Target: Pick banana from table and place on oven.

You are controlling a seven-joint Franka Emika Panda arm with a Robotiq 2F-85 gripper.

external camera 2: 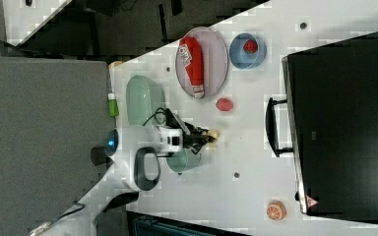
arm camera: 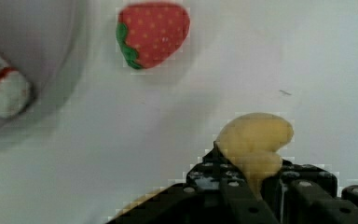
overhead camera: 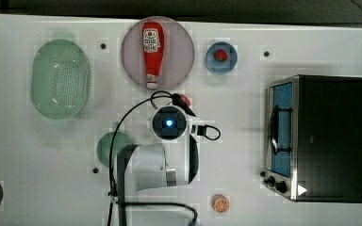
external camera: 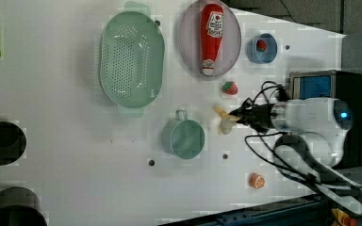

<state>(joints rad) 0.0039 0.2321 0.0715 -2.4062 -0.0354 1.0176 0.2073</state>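
The white bench (overhead camera: 37,155) carries everything. Largest on it is the oven (overhead camera: 330,136), lying at three o'clock in the top view, black top up, with its bluish glass door and handle facing the middle of the bench. At about ten o'clock in the top view sits a pale green colander (overhead camera: 60,78), and at twelve o'clock a round pinkish plate (overhead camera: 181,56) with a red ketchup bottle (overhead camera: 152,52) lying on it. The white robot arm (overhead camera: 155,165) reaches in from the six o'clock edge of the top view toward the centre of the bench. A green cup (external camera: 184,137) stands just beside the arm, and a blue bowl (overhead camera: 231,61) at one o'clock in the top view holds a small red fruit.

The tool (arm camera: 256,186) has its black fingers (arm camera: 235,196) drawn in narrow on the banana (arm camera: 256,140), which shows pale yellow between them in the wrist view. In the left view the banana (external camera: 224,120) is at the tool's tip, near the cup, at or just over the bench surface; I cannot tell whether it touches.

A strawberry (arm camera: 153,35) lies on the bench near the banana and apart from it. An orange slice (overhead camera: 220,203) lies at five o'clock in the top view, close to the oven's knob corner.
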